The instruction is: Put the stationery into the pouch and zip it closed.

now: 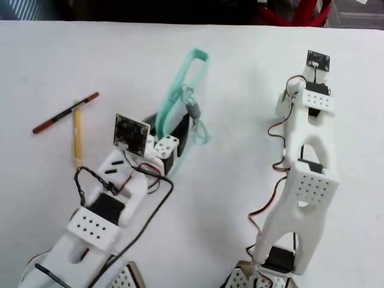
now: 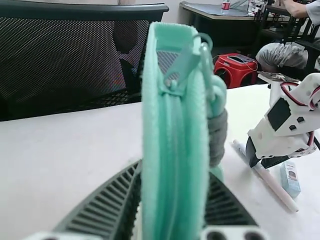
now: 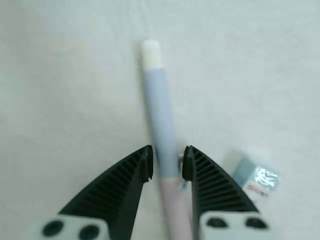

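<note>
Around the mint-green pouch [image 2: 172,100] we find the left gripper [image 2: 175,170] clamped tight, holding it up on its edge. Well off to one side of the pouch, the right gripper [image 3: 167,161] sits low over a blue-and-pink pen [image 3: 159,100], jaws parted just enough to straddle its barrel, with a small eraser [image 3: 255,180] just beside. On the pouch's other side we see a red pen [image 1: 66,112] and a yellow pencil [image 1: 77,137] lying crossed at one end.
</note>
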